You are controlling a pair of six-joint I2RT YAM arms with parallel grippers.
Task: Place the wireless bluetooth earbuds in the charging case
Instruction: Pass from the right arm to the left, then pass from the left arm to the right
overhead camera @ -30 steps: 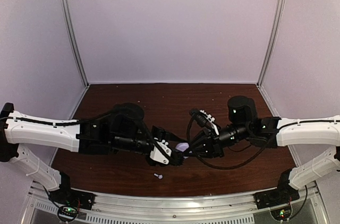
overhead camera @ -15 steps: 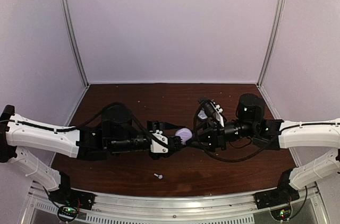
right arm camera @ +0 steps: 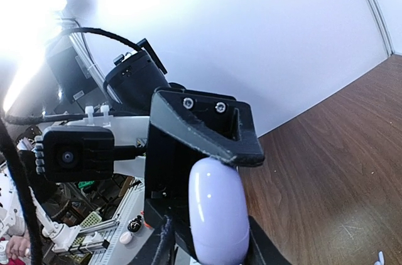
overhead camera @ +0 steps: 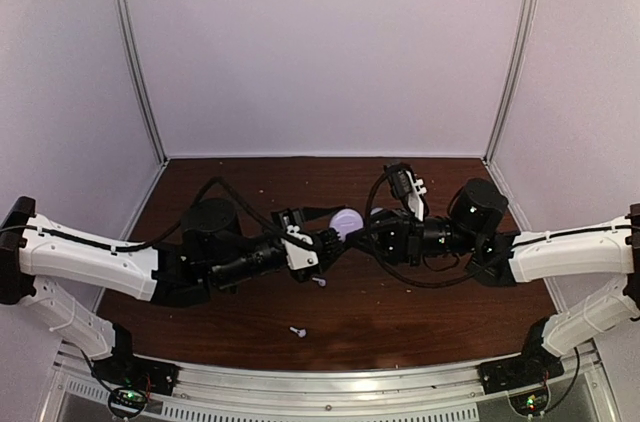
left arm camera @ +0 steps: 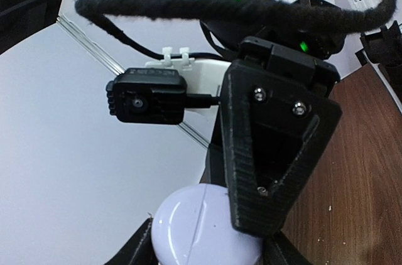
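Broadly, the brown table (overhead camera: 250,177) is filling the middle band of the top view, with white walls standing behind it. Left arm (overhead camera: 90,257) is reaching in from the left edge and right arm (overhead camera: 570,252) from the right edge. Both are meeting just right of the frame's centre.

Left gripper (overhead camera: 330,235) is clamping the charging case (overhead camera: 347,221) across its round width. In the left wrist view the pale case is sitting at bottom centre between the two dark fingers (left arm camera: 135,249), its seam line facing the lens.

Right gripper (overhead camera: 364,232) is closing on the same case from the opposite side, across its thin dimension. In the right wrist view the case is showing edge-on at bottom centre, with a finger (right arm camera: 162,240) beside each flat face. Case lid is looking shut.

Upper earbud (overhead camera: 320,282) is lying on the table just below the left gripper in the frame, apart from both tools. Lower earbud (overhead camera: 297,331) is lying further down, near the bottom rail (overhead camera: 330,379), well apart from the grippers and the case.
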